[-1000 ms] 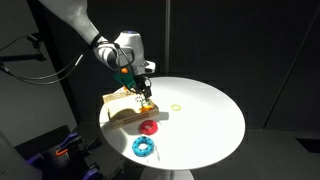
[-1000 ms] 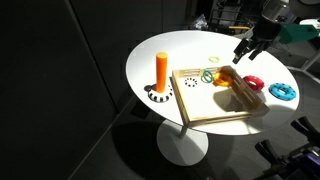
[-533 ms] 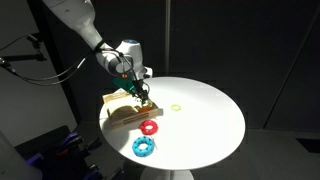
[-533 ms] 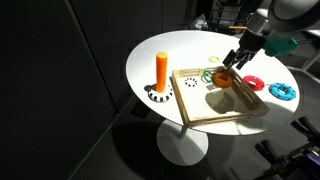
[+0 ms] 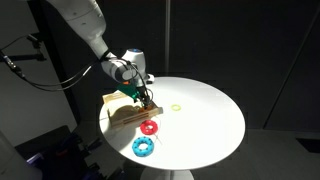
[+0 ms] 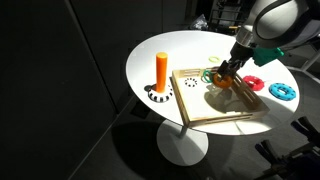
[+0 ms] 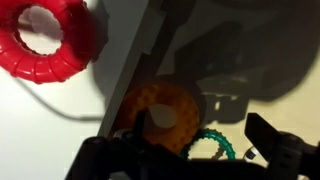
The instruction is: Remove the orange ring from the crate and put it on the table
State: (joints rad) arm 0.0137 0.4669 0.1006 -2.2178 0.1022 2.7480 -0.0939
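Looks open at the gripper [image 6: 228, 80], right over the orange ring [image 7: 175, 96] in the crate [image 6: 218, 120]. Could snag the green ring [image 7: 215, 137] at 4 o'clock too, lying so close.

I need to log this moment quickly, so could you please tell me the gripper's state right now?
Gripper: jaws open, holding nothing, low over the orange ring in the crate.
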